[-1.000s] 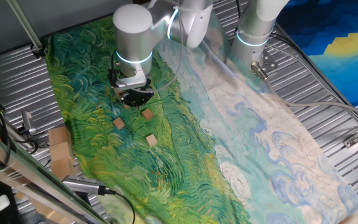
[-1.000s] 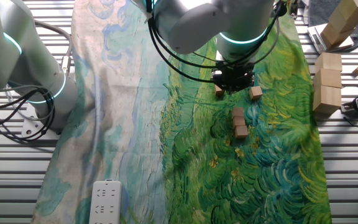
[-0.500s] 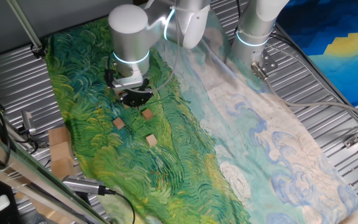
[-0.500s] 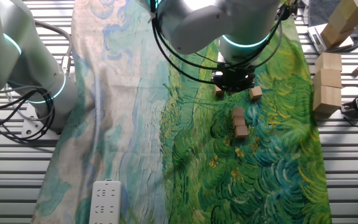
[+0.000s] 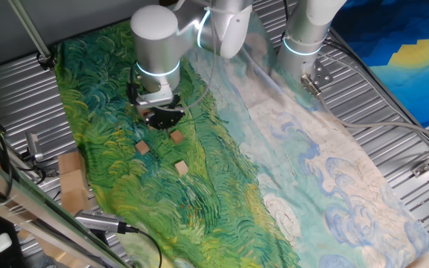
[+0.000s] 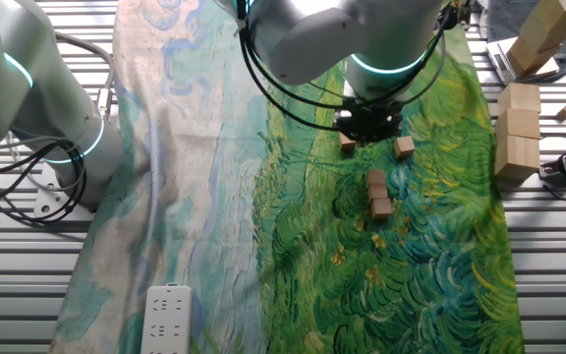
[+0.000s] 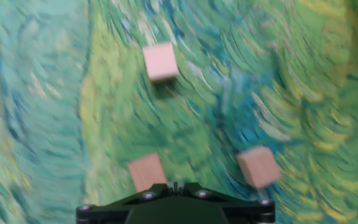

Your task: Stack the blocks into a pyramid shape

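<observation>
Six small light-brown wooden blocks lie on the green painted cloth. In the other fixed view one block [image 6: 347, 145] sits just below my gripper [image 6: 367, 122], one [image 6: 404, 147] to its right, and three [image 6: 375, 178] [image 6: 381, 206] lie close together further down. One fixed view shows three blocks [image 5: 176, 137] [image 5: 141, 148] [image 5: 181, 169] in front of the gripper [image 5: 162, 117]. The hand view is blurred and shows three blocks [image 7: 161, 62] [image 7: 146, 172] [image 7: 258, 167] below the gripper [image 7: 174, 186]. Its jaws look shut together with nothing between them. It hovers low over the cloth.
Tan cardboard boxes [image 6: 519, 138] stand off the cloth at the right. A flat cardboard piece [image 5: 71, 179] lies beside the cloth edge. A white power strip [image 6: 168, 320] lies on the cloth. A second robot arm [image 6: 47, 108] stands at the left.
The gripper has stayed still over the cloth near the blocks. The blocks have not moved.
</observation>
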You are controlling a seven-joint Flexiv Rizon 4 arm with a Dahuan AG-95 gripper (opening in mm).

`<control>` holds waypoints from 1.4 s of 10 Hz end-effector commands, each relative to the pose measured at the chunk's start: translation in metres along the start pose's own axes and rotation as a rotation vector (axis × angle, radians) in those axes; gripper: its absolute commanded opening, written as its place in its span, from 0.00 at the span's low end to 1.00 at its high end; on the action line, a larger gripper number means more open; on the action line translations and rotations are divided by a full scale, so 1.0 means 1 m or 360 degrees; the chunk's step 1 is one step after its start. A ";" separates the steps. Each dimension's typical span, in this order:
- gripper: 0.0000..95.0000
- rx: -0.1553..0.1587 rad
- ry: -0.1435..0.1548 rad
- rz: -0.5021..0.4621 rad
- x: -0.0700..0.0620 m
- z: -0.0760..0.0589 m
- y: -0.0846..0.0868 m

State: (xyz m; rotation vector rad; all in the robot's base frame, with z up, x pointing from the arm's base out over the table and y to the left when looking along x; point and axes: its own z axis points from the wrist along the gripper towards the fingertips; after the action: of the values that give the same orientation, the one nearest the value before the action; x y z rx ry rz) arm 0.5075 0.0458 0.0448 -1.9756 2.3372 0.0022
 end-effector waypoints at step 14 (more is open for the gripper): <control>0.80 0.0131 0.0005 -0.0254 -0.011 0.010 0.025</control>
State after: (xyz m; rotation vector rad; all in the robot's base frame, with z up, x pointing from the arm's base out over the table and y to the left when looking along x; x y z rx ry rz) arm 0.4855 0.0607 0.0346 -2.1160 2.1365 -0.1142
